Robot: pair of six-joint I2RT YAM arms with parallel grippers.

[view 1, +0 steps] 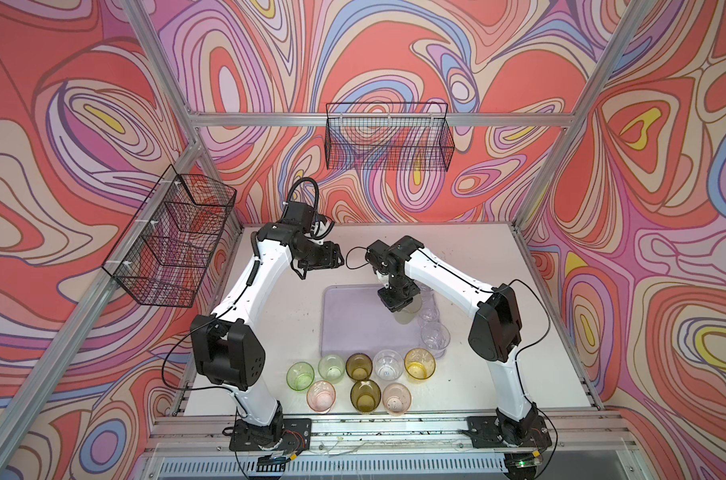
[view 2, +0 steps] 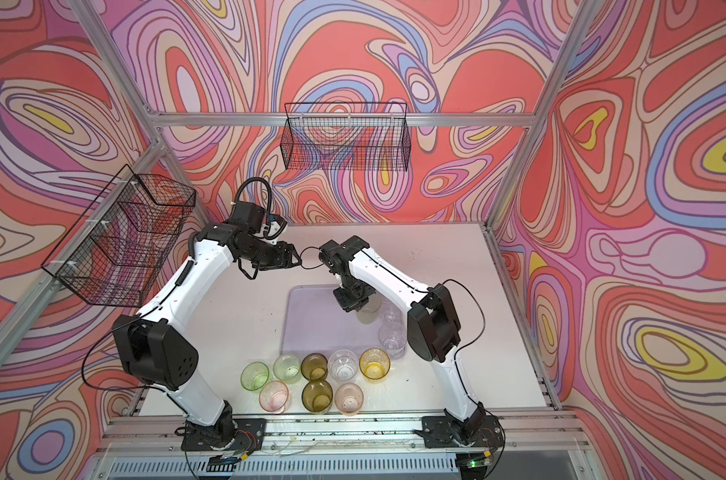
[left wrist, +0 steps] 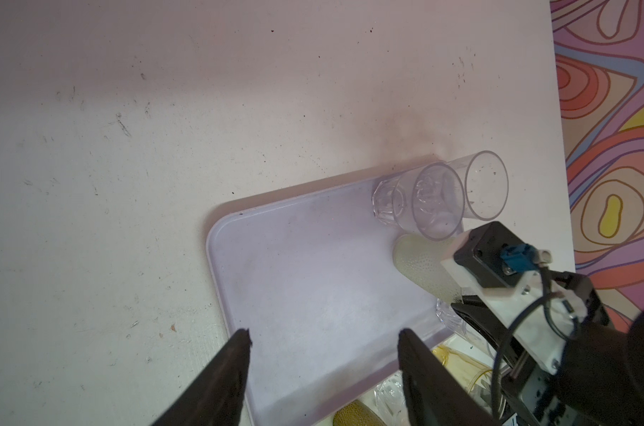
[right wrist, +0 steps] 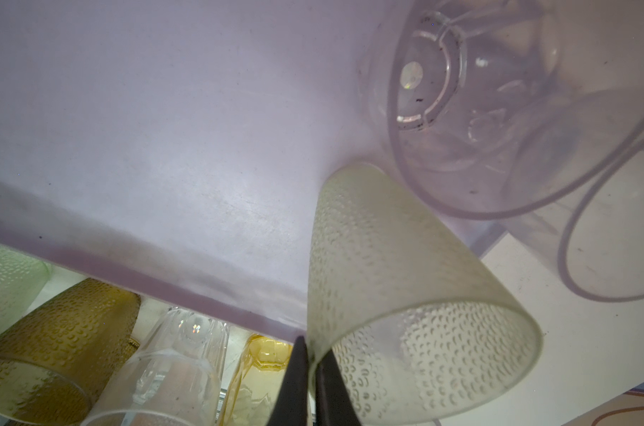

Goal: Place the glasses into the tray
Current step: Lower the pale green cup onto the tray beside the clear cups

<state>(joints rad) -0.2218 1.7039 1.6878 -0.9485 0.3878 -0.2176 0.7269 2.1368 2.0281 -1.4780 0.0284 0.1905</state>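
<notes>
The right hand (right wrist: 310, 345) is pinching the rim of a pale yellow-green glass (right wrist: 405, 295). One finger is sitting inside the mouth and one outside, both pressed tight against the wall. It is holding this glass tilted over the right part of the tray (view 1: 353, 328), with the base pointing down at the tray floor. The base seems to be touching that floor, though neither wrist view is making this certain.

The tray is lying flat in the middle of the desk (view 1: 498, 257). Several clear glasses (view 1: 435, 338) are standing upright along the tray's right edge, just beside the held glass.

The left hand (left wrist: 324, 333) is hanging above the desk near the tray's back left corner. Its fingers are spread wide and are gripping nothing.

Eight more glasses are standing upright on the desk in two rows, between the tray's front edge and the desk's front edge. The back row is running from left to right:
- a green glass (view 1: 300, 376)
- a pale green glass (view 1: 331, 368)
- an olive-brown glass (view 1: 359, 366)
- a clear glass (view 1: 388, 365)
- an amber glass (view 1: 420, 363)

The front row is showing a pink glass (view 1: 321, 396), a second olive-brown glass (view 1: 365, 397) and a second pink glass (view 1: 396, 399).

Two black wire baskets are hanging on the frame. One basket (view 1: 388, 137) is hanging above the desk's back edge and the other basket (view 1: 174, 237) above its left edge.
</notes>
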